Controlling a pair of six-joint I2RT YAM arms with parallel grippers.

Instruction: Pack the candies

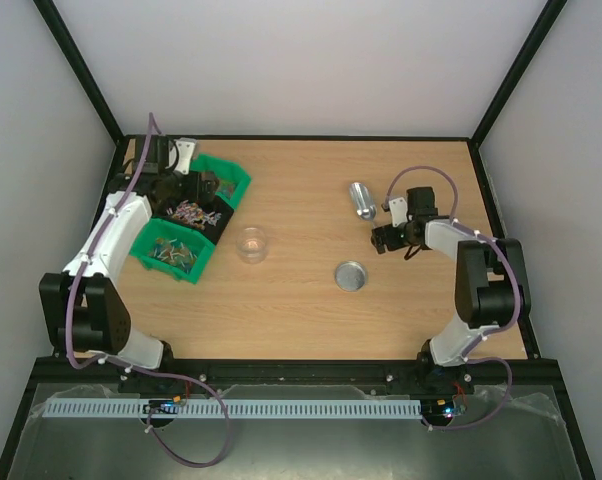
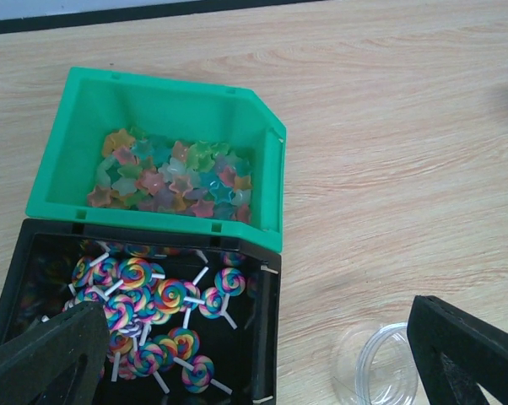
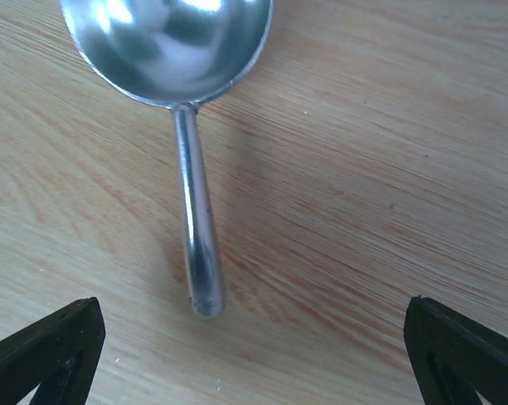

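The candies lie in three bins at the table's left. Star-shaped sweets (image 2: 171, 179) fill a green bin (image 2: 60, 143), swirl lollipops (image 2: 144, 308) a black bin (image 2: 269, 337), and more mixed sweets (image 1: 173, 250) a second green bin. My left gripper (image 2: 254, 371) hangs open above the black bin's right edge; in the top view the left gripper (image 1: 197, 188) is over the bins. A clear jar (image 2: 381, 367) stands just right of the black bin. A metal scoop (image 3: 195, 228) lies on the wood, its handle pointing between the fingers of my open right gripper (image 3: 254, 363), not touching them.
A round silver lid (image 1: 350, 275) lies on the wooden table (image 1: 301, 310) right of the clear jar (image 1: 252, 244). The metal scoop (image 1: 361, 198) sits above and left of the right gripper (image 1: 385, 238). Black frame rails border the table.
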